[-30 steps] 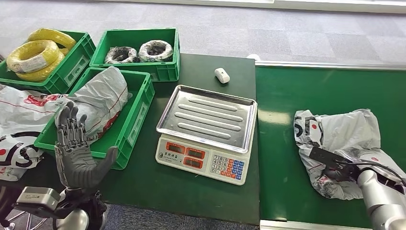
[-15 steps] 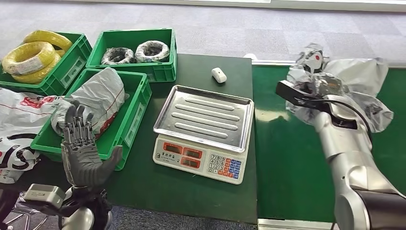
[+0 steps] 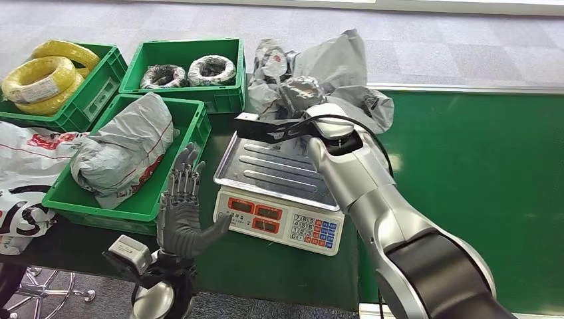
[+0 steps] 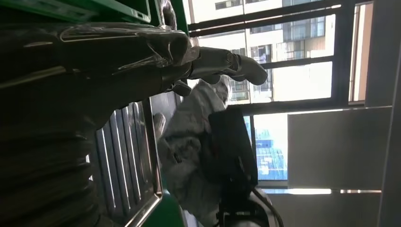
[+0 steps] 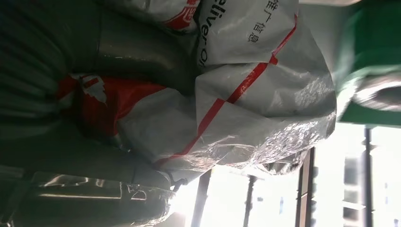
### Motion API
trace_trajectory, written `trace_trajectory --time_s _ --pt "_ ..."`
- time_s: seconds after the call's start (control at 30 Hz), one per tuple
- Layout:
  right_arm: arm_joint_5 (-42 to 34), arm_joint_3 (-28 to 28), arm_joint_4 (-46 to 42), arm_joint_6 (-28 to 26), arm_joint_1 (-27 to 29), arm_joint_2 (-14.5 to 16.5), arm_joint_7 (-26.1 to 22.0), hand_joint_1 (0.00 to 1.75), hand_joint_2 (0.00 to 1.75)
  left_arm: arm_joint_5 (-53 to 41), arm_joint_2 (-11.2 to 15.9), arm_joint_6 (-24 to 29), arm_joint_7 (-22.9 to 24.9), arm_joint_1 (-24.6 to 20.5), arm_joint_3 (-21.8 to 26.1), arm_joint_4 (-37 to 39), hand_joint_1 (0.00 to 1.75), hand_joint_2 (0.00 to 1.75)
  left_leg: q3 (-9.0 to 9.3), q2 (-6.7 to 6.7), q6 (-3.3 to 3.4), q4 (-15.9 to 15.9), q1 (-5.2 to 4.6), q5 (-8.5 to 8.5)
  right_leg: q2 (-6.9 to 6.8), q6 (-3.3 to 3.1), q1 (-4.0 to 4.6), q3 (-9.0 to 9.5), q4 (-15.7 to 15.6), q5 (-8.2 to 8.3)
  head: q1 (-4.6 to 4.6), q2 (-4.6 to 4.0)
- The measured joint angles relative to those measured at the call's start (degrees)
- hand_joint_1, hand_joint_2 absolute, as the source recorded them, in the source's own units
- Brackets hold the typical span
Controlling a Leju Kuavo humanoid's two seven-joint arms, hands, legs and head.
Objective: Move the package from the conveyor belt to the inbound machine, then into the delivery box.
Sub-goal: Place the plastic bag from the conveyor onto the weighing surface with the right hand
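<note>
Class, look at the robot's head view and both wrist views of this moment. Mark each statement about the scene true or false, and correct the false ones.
1. The right hand holds the crumpled grey plastic package in the air above the far edge of the silver scale tray. True.
2. The left hand grips a package. False: it is raised with fingers apart, holding nothing.
3. The green crate nearest the scale is empty. False: a grey wrapped parcel lies in it.
4. Yellow cable coils fill the far left crate. True.
5. The green conveyor belt lies right of the scale. True.
</note>
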Motion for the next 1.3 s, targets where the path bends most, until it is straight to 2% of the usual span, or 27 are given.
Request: trace_trajectory --time_s 0.1,0.17,0.3,0.47,0.6,0.93,1.1,1.3 --pt "-16.04 10.21 -1.5 1.95 0.73 2.18 0.84 1.75 1.75 0.19 -1.08 -0.71 -0.03 -2.28 -2.88 2.95 0.0 1.75 0.0 -0.03 0.0 0.01 0.01 0.0 -0.02 0.0 0.01 -0.01 0.0 0.0 0.0 0.0" --pt "-22.34 17.01 -2.17 1.76 0.81 2.89 1.57 1.75 1.75 0.19 -1.67 -0.75 -0.09 -3.45 -4.0 4.39 0.0 1.75 0.0 -0.06 0.0 0.0 0.02 0.0 -0.04 0.0 0.03 -0.01 0.0 0.0 0.0 0.0" --pt "-27.32 25.95 -2.44 0.51 0.51 3.11 1.78 1.75 1.75 0.15 -2.12 -1.06 -0.17 -4.14 -5.08 6.11 0.0 1.75 -0.01 -0.05 -0.01 0.0 0.03 0.0 -0.03 0.0 0.04 -0.01 0.0 0.0 0.0 0.0" --pt "-31.12 31.05 -2.32 -1.14 -0.67 2.8 0.64 1.74 1.75 0.08 -2.17 -1.38 -0.67 -4.01 -5.52 7.06 0.0 1.75 -0.01 -0.08 -0.01 0.0 0.02 0.0 -0.04 0.0 0.03 0.02 0.0 0.0 0.01 0.0" --pt "-35.42 34.06 -1.27 -4.47 -0.72 2.33 -0.87 0.03 1.75 0.41 -2.15 -1.5 -0.89 -4.12 -5.97 7.63 0.0 1.75 -0.01 -0.09 -0.01 0.01 0.02 0.0 -0.04 0.0 0.03 0.01 -0.01 0.0 -0.01 0.0" --pt "-36.12 36.07 2.11 -13.13 -0.79 2.18 -0.54 0.0 1.75 0.81 -2.16 -1.01 -0.72 -5.21 -6.1 9.58 0.0 1.75 0.0 -0.08 -0.01 0.01 0.02 0.0 -0.03 0.0 0.03 -0.01 0.0 0.0 -0.01 0.0" --pt "-34.17 36.06 2.81 -21.93 -1.86 1.91 1.4 0.0 1.75 0.81 -1.88 0.46 -0.57 -6.55 -6.03 9.65 0.0 1.75 0.0 -0.1 -0.01 0.01 0.02 0.0 -0.04 0.0 0.03 0.01 0.0 0.0 0.0 0.0" --pt "-32.43 34.97 2.81 -24.28 -4.38 0.58 1.6 0.0 1.75 0.81 -0.98 0.48 -0.39 -7.28 -5.98 9.64 0.0 1.75 0.02 -0.08 -0.01 0.02 0.02 0.0 -0.04 0.0 0.03 0.02 0.0 0.01 0.01 0.0"
